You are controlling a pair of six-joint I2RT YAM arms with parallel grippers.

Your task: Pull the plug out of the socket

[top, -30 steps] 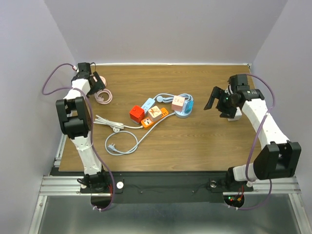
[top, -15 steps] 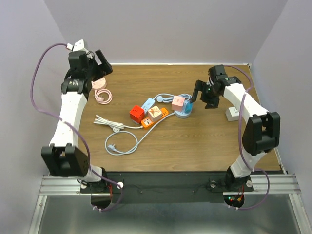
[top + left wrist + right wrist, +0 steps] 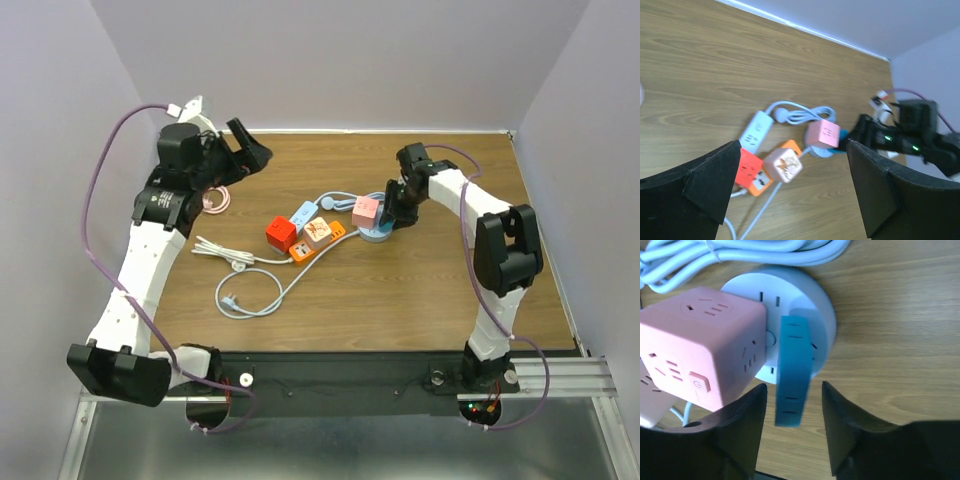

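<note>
1. At upper left of the overhead view, the left gripper [image 3: 245,150] hangs above the table [image 3: 420,300], jaws spread wide and holding nothing.
2. At centre, a red cube [image 3: 281,233] and an orange strip [image 3: 302,253] lie among pale cables.
3. Right of centre, the teal plug [image 3: 792,365] stands in the round socket [image 3: 815,305], just beside a pink cube [image 3: 705,345].
4. The right gripper [image 3: 793,386] straddles the plug, jaws apart with a slim gap on either side.

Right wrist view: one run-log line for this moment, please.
right gripper: open astride blue plug, not touching | plug: on white socket | left gripper: open
</note>
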